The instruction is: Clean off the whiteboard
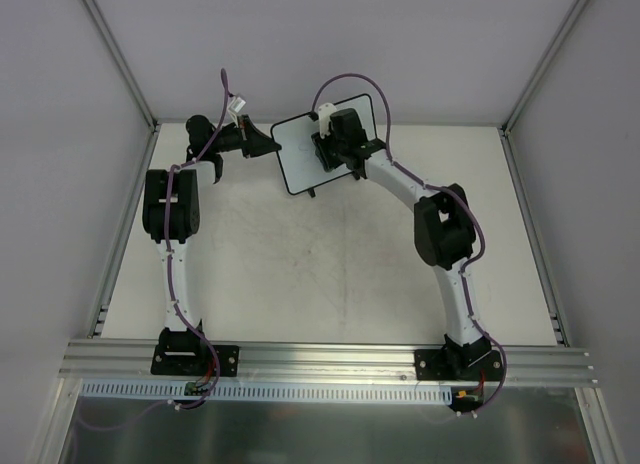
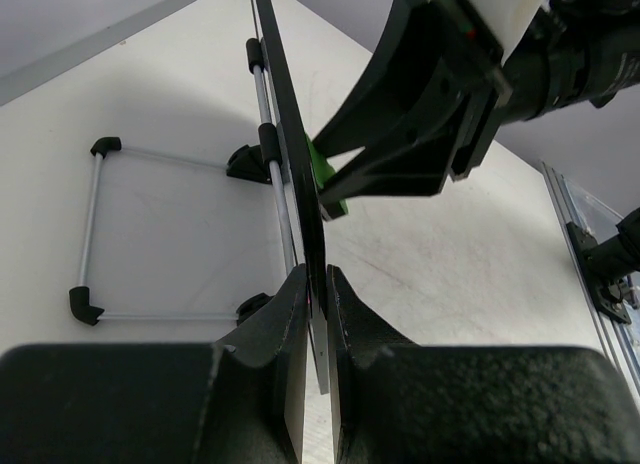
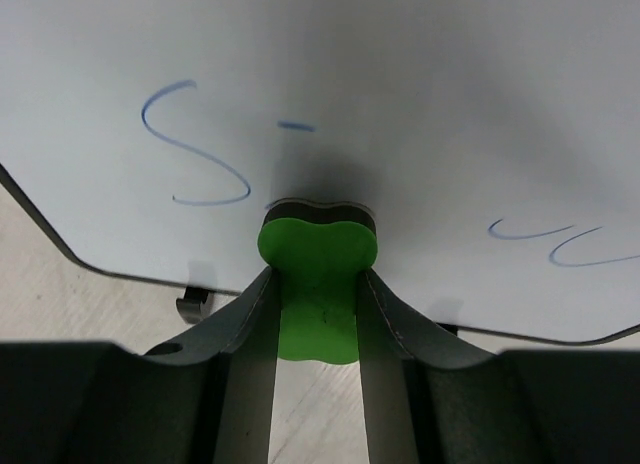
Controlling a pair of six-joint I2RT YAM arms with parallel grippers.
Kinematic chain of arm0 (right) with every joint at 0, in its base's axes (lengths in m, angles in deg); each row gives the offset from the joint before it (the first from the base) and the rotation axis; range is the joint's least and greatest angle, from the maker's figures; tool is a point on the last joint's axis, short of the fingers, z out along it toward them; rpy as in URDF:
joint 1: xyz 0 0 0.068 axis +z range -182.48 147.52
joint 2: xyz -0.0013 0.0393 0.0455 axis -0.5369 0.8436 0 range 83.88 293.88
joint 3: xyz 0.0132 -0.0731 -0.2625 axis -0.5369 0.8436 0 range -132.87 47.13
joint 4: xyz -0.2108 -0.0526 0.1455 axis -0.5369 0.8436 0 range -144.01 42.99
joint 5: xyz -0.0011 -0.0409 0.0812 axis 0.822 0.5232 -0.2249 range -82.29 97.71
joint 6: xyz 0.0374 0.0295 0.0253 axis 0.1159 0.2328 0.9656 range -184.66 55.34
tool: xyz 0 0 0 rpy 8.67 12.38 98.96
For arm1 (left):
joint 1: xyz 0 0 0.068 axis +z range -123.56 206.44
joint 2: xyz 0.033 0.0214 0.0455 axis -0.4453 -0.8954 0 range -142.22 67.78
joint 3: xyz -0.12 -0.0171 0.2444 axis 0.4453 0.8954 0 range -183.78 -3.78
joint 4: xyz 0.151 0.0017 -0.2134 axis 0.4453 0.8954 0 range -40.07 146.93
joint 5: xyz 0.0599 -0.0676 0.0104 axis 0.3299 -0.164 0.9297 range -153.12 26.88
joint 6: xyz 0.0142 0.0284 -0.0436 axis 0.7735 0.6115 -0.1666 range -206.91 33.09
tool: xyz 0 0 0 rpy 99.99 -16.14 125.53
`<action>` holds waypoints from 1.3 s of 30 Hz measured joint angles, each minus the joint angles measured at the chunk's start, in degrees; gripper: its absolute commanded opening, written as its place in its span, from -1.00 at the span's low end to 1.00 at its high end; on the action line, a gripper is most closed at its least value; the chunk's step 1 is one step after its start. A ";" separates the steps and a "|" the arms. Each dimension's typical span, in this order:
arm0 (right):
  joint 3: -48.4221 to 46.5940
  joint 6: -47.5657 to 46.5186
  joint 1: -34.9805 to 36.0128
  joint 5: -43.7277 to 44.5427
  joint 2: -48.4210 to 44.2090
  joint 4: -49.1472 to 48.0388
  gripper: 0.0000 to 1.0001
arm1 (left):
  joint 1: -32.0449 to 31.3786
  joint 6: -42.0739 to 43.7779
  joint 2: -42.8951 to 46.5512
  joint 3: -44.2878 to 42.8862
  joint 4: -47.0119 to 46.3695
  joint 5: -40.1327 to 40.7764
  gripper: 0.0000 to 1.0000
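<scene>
The whiteboard (image 1: 298, 156) stands raised at the back of the table, tilted toward the right arm. My left gripper (image 2: 318, 289) is shut on its near edge, and the board (image 2: 288, 124) shows edge-on between the fingers. My right gripper (image 3: 317, 276) is shut on a green eraser (image 3: 318, 246), whose dark pad presses flat against the board's white face (image 3: 420, 74). Blue writing remains: an "S" stroke (image 3: 195, 149) to the eraser's left and curls (image 3: 560, 242) at the lower right. In the left wrist view the eraser (image 2: 326, 179) touches the board under the right gripper (image 2: 400, 149).
A wire support frame (image 2: 95, 229) with black corner pieces reaches back from the board over the table. Grey enclosure walls and aluminium rails (image 1: 530, 234) border the table. Both arm bases sit on the front rail (image 1: 320, 359).
</scene>
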 measured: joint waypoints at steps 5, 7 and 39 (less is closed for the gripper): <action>2.84 0.44 0.52 0.04 -0.02 1.79 -0.99 | 0.00 0.28 0.00 -0.09 0.09 -0.02 -1.00; 3.43 0.66 0.61 0.15 0.00 2.27 -0.99 | 0.00 0.33 0.00 -0.13 0.11 -0.02 -1.00; -10.71 2.97 0.92 2.19 3.43 4.13 -0.99 | -0.33 1.01 0.00 -0.76 1.88 -0.15 -1.00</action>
